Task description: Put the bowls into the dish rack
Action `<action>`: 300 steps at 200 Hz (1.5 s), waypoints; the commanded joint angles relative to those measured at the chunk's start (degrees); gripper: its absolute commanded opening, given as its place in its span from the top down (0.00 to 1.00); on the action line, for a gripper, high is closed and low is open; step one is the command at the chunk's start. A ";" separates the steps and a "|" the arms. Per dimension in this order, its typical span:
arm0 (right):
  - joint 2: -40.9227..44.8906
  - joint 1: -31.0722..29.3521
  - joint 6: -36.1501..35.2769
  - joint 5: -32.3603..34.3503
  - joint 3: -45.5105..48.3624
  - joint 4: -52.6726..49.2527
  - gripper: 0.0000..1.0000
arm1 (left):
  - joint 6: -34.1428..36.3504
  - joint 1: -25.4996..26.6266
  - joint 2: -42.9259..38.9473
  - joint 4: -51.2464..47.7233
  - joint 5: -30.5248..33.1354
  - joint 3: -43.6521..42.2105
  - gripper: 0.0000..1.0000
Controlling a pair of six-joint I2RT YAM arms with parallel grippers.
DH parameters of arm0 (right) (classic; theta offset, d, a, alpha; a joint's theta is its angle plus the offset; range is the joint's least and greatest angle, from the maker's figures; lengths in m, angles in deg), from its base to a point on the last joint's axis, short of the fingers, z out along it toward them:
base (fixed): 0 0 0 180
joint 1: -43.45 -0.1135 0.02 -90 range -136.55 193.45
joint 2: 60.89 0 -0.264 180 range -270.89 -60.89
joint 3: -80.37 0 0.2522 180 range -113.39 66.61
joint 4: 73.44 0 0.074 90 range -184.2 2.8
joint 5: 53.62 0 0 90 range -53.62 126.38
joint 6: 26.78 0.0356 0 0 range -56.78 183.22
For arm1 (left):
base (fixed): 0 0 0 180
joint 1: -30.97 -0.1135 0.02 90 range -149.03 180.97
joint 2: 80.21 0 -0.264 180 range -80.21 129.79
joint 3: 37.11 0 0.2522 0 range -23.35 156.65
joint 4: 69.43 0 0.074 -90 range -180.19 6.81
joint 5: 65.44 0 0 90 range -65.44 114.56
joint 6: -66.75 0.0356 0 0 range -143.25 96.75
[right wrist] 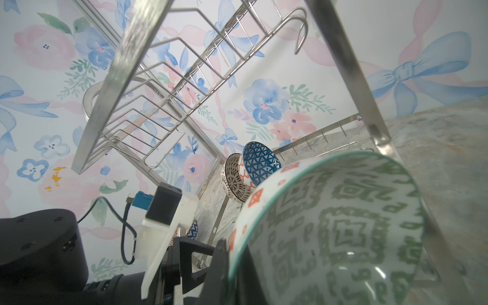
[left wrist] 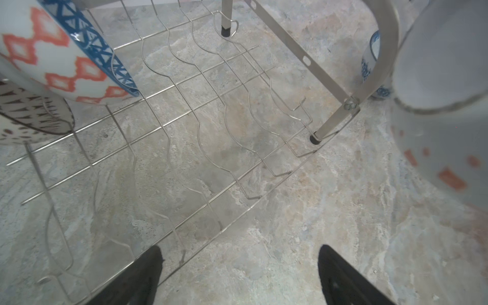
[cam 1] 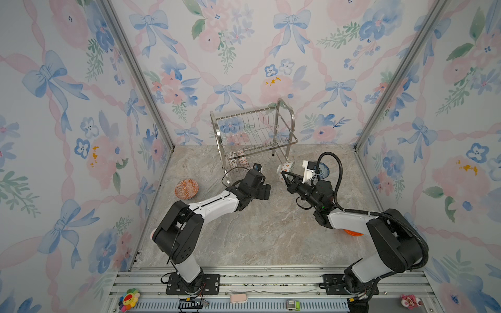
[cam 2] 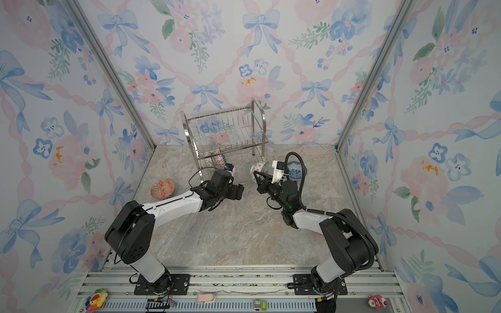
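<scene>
Both top views: a steel dish rack (cam 1: 254, 127) (cam 2: 225, 127) stands at the back of a marble-look table (cam 1: 257, 238), in front of flowered wallpaper. My right gripper (cam 1: 283, 174) (cam 2: 256, 177) is clamped on the rim of a green-patterned bowl (cam 1: 286, 165) (cam 2: 259, 166). The bowl is tipped on its side just beside the rack's right end, held well above the lower shelf. My left gripper (cam 1: 267, 191) (cam 2: 238, 191) hovers in front of the rack, holding nothing.

A dark-lattice bowl (cam 1: 232, 162) and a blue-lattice bowl (cam 1: 244, 161) stand on edge at the left end of the lower shelf. An orange-red bowl (cam 1: 186, 189) sits on the table, well left of the rack. A blue-and-white bowl (cam 1: 324, 170) sits on the table behind my right wrist. In a top view, a plain orange bowl (cam 1: 352, 232) peeks out from under my right arm.

Left wrist view: my left jaws stand wide apart, with only bare table and the shelf's front wire between them. The wavy wires of the lower shelf spread ahead. The blue-lattice bowl (left wrist: 52, 58) leans over the dark-lattice bowl (left wrist: 29, 116) at one end. The green-patterned bowl (left wrist: 443, 79) looms, blurred, at the other.

Right wrist view: my right jaws pinch the rim of the green-patterned bowl (right wrist: 330, 224), whose inside faces the camera. A rack upright crosses beside it; I cannot tell whether they touch. Beyond, the two lattice bowls stand together on the lower shelf.
</scene>
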 commanded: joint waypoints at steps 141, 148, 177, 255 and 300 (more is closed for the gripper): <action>15.22 4.59 -0.81 -1.00 5.38 -2.30 1.00 | 10.47 1.02 6.95 -8.10 7.32 7.44 0.51; 15.43 4.68 -0.77 -0.92 5.59 -2.32 1.00 | 10.55 1.07 6.82 -8.51 7.28 7.37 0.51; 15.95 4.86 -0.34 -0.73 5.97 -2.04 1.00 | 11.22 1.07 6.55 -9.92 6.77 7.10 0.52; 15.37 4.80 0.87 -0.99 5.69 -1.92 1.00 | 10.35 1.28 2.18 -11.20 9.45 3.17 0.54; 14.73 4.57 1.93 -0.81 5.60 -1.34 1.00 | 8.79 1.25 0.17 -12.34 11.51 0.99 0.54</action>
